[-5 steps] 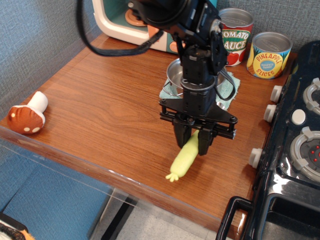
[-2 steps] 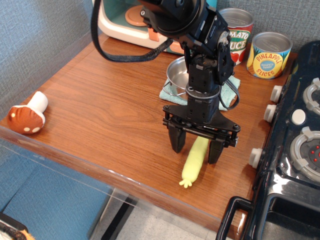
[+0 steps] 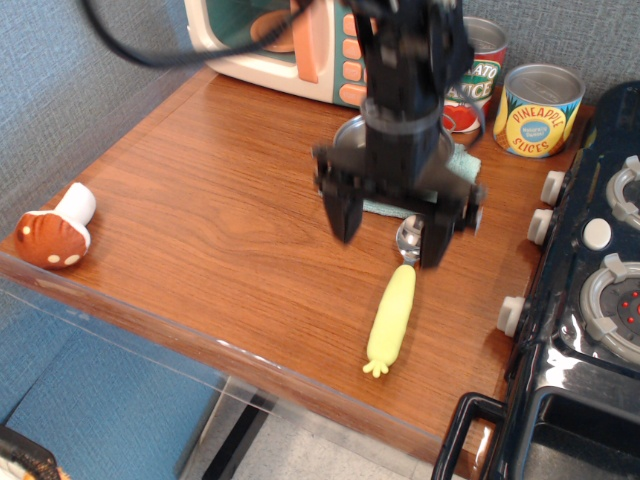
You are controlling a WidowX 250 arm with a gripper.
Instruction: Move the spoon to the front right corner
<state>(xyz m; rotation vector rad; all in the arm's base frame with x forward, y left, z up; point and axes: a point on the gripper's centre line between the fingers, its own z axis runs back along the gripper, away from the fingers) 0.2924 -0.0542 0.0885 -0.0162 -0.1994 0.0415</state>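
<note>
The spoon (image 3: 391, 317) lies flat on the brown wood tabletop near the front right corner (image 3: 440, 400). Its lime-green handle points toward the front edge. Its shiny metal bowl (image 3: 409, 236) points toward the back and is partly hidden behind a finger. My gripper (image 3: 388, 228) hangs above the spoon's bowl end, raised off the table. It is open and holds nothing. The two black fingers (image 3: 343, 212) stand wide apart.
A toy mushroom (image 3: 55, 232) lies at the front left edge. A metal pot (image 3: 352, 136) on a teal cloth, a toy microwave (image 3: 280, 45), a tomato sauce can (image 3: 472, 75) and a pineapple can (image 3: 538, 109) stand at the back. A black toy stove (image 3: 590, 300) borders the right.
My gripper has let go of the spoon, opened wide and risen toward the back. The spoon now lies free, slightly further right than a second ago.
</note>
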